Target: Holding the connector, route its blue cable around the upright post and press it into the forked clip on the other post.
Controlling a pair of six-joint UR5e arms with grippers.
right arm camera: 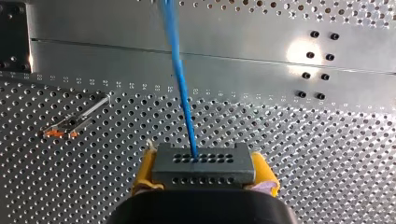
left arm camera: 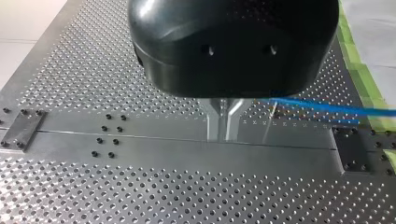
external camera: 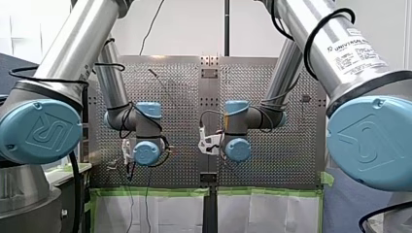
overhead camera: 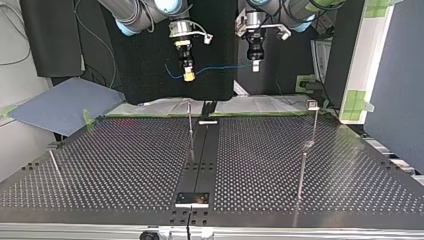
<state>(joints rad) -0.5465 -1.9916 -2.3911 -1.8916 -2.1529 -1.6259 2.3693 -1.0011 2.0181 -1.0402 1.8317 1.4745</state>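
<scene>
Gripping the connector [right arm camera: 203, 163] between its yellow pads [right arm camera: 264, 173], my right gripper [right arm camera: 203, 171] is clamped on the grey block's two sides. It hangs high above the perforated table [overhead camera: 100, 165], a little toward the top view's left of the centre strip [overhead camera: 202, 160]. The blue cable [right arm camera: 180, 79] leaves the connector's holed face and runs out across the centre strip.

My left gripper [overhead camera: 255, 65] hangs at about the same height on the other side of the centre strip. Its metal fingers [left arm camera: 212, 123] are drawn almost together, with only a sliver between them, pinching the blue cable. The cable stretches through the air from one gripper to the other, above the centre strip.

The upright post [overhead camera: 190, 117] stands just beside the centre strip, at the end nearer the arms, below the cable and apart from it. The forked clip [overhead camera: 312, 104] tops a thin post well away from the centre strip, toward the top view's right, also apart from the cable.
</scene>
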